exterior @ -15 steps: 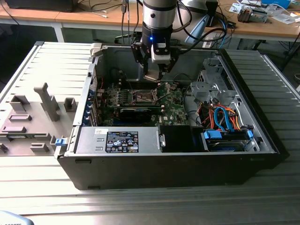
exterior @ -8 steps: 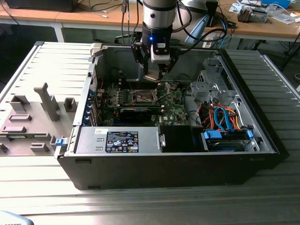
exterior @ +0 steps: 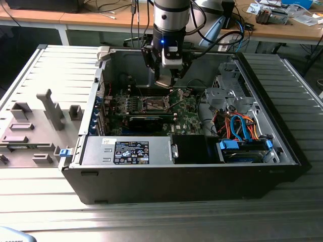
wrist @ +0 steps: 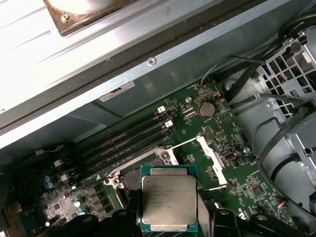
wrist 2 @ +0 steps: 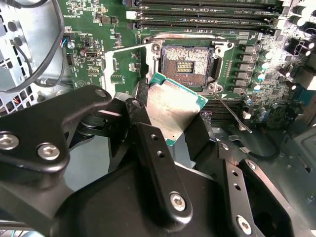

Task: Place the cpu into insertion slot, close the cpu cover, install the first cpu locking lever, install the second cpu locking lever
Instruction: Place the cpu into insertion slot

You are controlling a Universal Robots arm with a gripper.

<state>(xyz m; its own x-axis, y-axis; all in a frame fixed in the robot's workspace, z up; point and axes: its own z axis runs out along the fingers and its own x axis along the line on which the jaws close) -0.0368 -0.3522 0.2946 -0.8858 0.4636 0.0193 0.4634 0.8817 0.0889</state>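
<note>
My gripper (exterior: 165,79) hangs inside the open computer case, shut on the cpu (wrist 2: 170,111), a flat square chip with a dull silver top and a green edge. The chip is tilted in the second wrist view and held by its two opposite edges between the black fingers (wrist 2: 144,101). It hovers just above and beside the insertion slot (wrist 2: 186,66), a dark square socket with a metal rim that lies bare. In the first wrist view the cpu (wrist: 169,197) hides most of the slot. The cpu cover (wrist 2: 111,66), a thin metal frame, stands swung open beside the slot.
Long memory slots (wrist 2: 207,22) run beside the socket. A black card (exterior: 146,122) lies across the board, with a power supply (exterior: 128,150) in front of it. Drive cage and coloured cables (exterior: 241,126) sit at the exterior view's right. A grey fixture tray (exterior: 38,126) lies outside the case.
</note>
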